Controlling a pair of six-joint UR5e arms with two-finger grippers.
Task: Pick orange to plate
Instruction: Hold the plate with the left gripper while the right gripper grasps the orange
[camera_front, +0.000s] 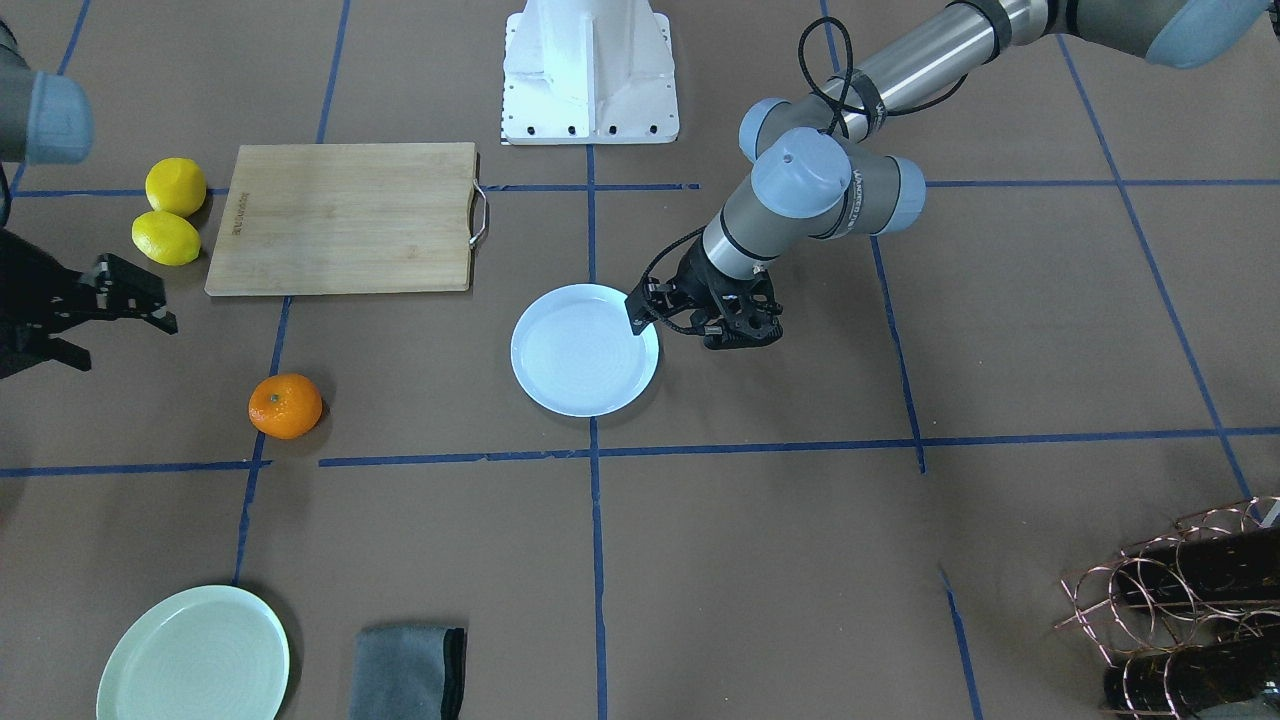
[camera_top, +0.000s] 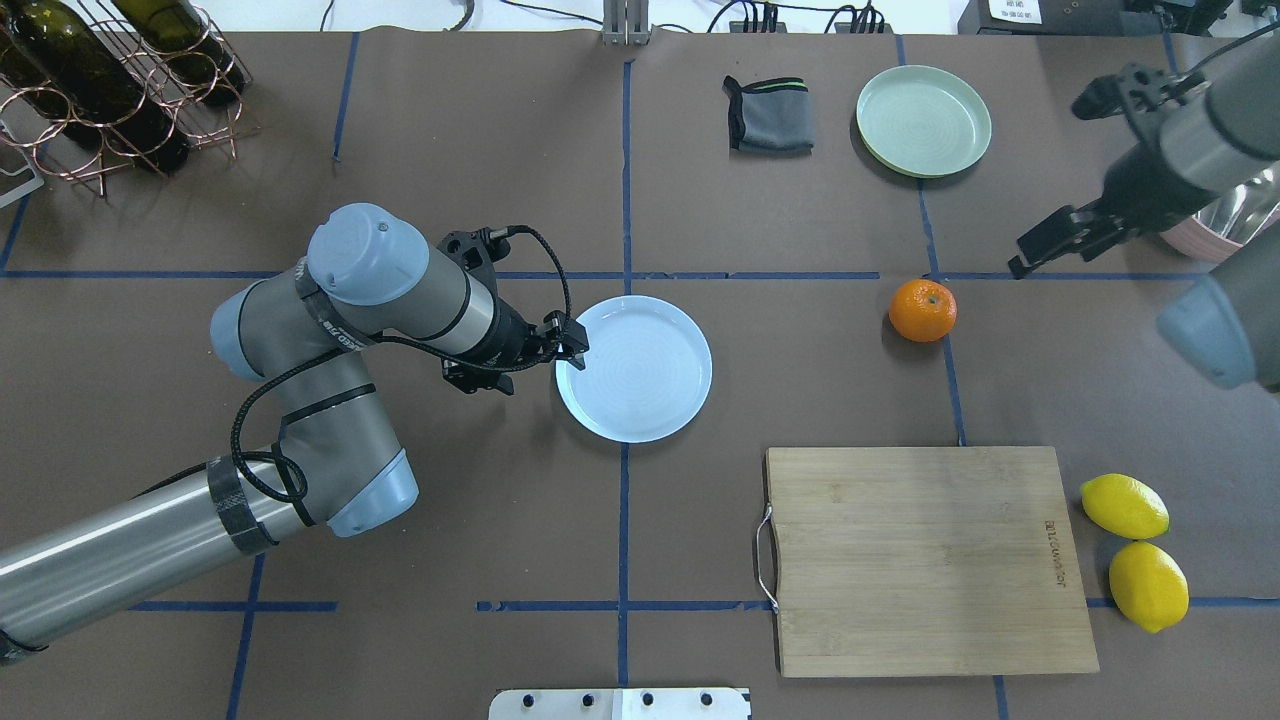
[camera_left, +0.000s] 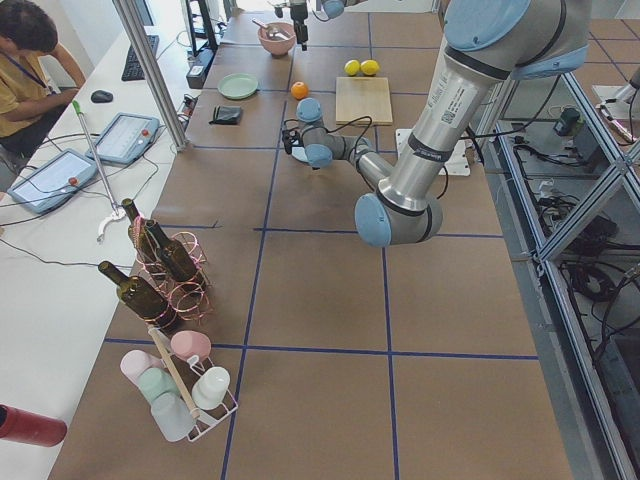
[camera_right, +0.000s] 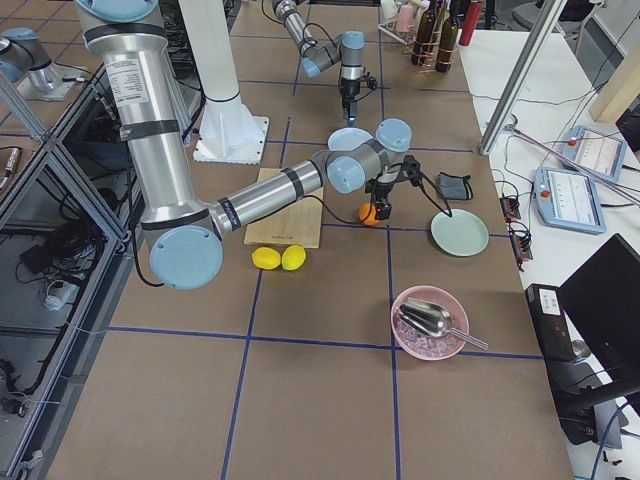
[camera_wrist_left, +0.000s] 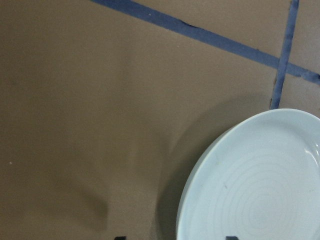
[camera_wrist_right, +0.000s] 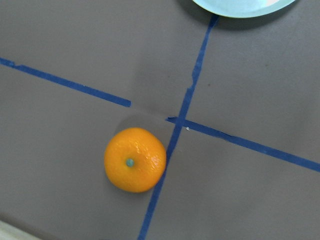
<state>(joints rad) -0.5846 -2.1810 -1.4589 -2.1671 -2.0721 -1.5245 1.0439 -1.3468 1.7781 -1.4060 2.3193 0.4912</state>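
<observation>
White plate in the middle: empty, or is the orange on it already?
Empty. The plate shows only bare surface; the orange sits on the table, well apart from it.

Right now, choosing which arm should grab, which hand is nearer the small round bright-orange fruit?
Right. The right hand hangs close by the orange fruit; the left hand is farther, at the round white plate's rim facing away from it.

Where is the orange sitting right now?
Overhead view: the orange lies on the table right of the white plate, beside a blue tape crossing, beyond the cutting board.
</observation>
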